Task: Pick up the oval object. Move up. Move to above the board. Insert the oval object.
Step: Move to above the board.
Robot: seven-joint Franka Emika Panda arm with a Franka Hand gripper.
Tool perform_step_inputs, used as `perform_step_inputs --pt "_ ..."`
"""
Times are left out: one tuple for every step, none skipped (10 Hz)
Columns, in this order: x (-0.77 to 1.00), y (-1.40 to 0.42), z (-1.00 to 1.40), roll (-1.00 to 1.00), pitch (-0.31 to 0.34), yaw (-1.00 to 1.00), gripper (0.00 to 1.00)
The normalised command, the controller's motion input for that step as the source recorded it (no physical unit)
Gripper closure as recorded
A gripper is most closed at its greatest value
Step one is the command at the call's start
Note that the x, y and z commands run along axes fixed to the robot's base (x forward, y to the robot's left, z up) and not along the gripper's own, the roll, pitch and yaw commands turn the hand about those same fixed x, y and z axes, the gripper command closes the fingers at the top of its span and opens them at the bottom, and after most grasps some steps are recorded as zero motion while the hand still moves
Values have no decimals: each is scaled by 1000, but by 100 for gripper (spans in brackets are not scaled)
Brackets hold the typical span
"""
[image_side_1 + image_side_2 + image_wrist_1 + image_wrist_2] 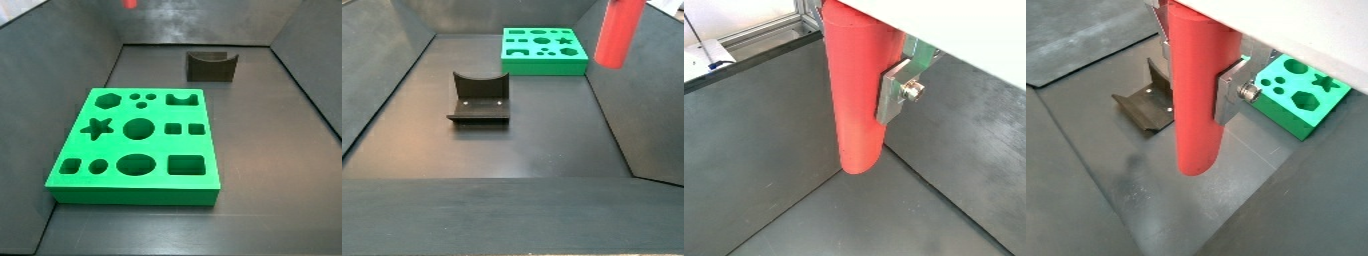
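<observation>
Red oval object (859,95) gripped and hanging clear above the dark floor (938,150).

The gripper (1207,85) is closed on the upper part of the oval object — a silver finger (1229,95) presses flat against the peg's side in both wrist views, and the peg's rounded lower end points down, touching nothing. In a wrist view the green board (1297,98) lies below and off to one side of the gripper, well apart from the peg tip, with the fixture (1146,105) on the floor at the opposite side. In a side view the peg (620,32) hangs upright in the air — beside the board (545,52), not over it.
</observation>
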Motion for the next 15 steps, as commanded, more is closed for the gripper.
perform_step_inputs --pt "313 -1000 245 -10 278 -358 100" --pt "315 -1000 253 10 251 -211 100" --pt "320 -1000 251 -41 157 -80 100" --pt "324 -1000 249 -36 117 -29 100" --pt "329 -1000 251 -27 101 -12 100" --pt "334 -1000 254 -26 93 -4 100" --pt "343 -1000 252 -10 94 4 100" --pt "351 -1000 253 -6 106 4 100" --pt "367 -1000 255 -9 112 5 100" --pt "371 -1000 256 -8 108 7 100" --pt "383 -1000 259 14 107 8 100" --pt "402 -1000 258 13 110 11 100" --pt "435 -1000 259 32 125 7 100" --pt "434 -941 248 43 132 8 100" --pt "313 -566 145 73 146 9 100"
